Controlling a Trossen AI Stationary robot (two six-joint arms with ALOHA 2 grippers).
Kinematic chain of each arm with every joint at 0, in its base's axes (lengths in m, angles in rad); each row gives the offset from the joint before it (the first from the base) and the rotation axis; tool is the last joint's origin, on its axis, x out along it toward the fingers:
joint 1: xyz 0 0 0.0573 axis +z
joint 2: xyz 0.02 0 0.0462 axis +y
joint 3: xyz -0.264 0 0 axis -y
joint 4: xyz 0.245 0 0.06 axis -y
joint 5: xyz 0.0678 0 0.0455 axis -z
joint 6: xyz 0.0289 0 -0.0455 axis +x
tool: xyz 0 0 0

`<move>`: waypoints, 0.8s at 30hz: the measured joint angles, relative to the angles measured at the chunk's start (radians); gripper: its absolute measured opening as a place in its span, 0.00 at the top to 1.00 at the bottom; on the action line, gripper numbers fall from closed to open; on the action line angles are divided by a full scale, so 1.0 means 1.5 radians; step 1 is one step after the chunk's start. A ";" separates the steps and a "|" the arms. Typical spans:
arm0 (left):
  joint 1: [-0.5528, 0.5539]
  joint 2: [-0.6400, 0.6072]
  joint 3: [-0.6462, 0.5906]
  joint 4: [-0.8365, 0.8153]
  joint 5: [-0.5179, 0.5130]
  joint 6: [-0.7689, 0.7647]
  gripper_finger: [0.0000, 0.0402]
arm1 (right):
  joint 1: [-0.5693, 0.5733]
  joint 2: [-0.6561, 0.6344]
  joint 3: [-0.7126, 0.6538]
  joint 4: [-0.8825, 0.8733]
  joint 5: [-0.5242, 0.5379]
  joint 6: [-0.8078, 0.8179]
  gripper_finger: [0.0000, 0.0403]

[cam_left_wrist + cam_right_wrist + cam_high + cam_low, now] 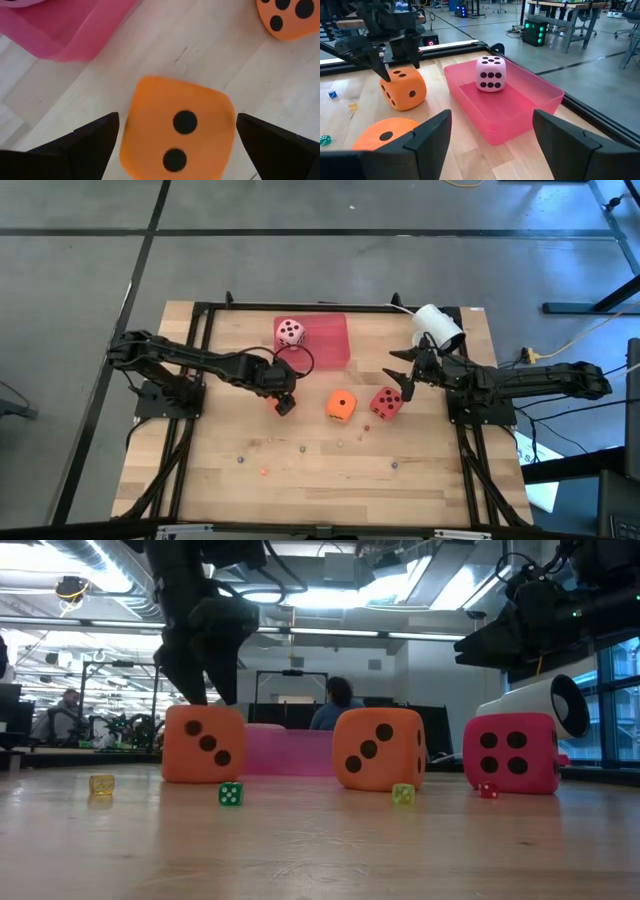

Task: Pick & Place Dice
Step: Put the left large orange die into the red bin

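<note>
My left gripper [283, 402] is open and points steeply down over an orange die [177, 127]. Its two fingers stand on either side of the die with a gap to each, as the left wrist view shows. That die [404, 89] rests flat on the wooden table. A second orange die [340, 404] and a red die [386, 402] sit to its right. The pink die [290, 332] lies in the red tray [330, 345]. My right gripper [404, 372] waits open near the red die, with nothing between its fingers.
Tiny coloured dice [300, 448] lie scattered toward the table's near edge. A white cylinder [438, 325] sits at the far right, beside my right arm. A black frame [200, 310] borders the table. Bare wood lies between the tiny dice and the near edge.
</note>
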 joint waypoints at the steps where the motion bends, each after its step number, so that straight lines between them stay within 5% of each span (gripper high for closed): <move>1: 0.000 0.000 0.000 0.002 0.000 -0.002 0.00 | 0.000 0.000 0.000 0.000 0.000 0.000 0.31; 12: -0.006 -0.001 0.000 -0.013 0.054 0.171 0.00 | 0.000 0.000 0.000 0.000 0.000 0.000 0.31; 24: 0.004 0.050 0.001 -0.024 0.075 0.182 0.00 | 0.000 0.000 0.000 0.000 0.000 -0.001 0.31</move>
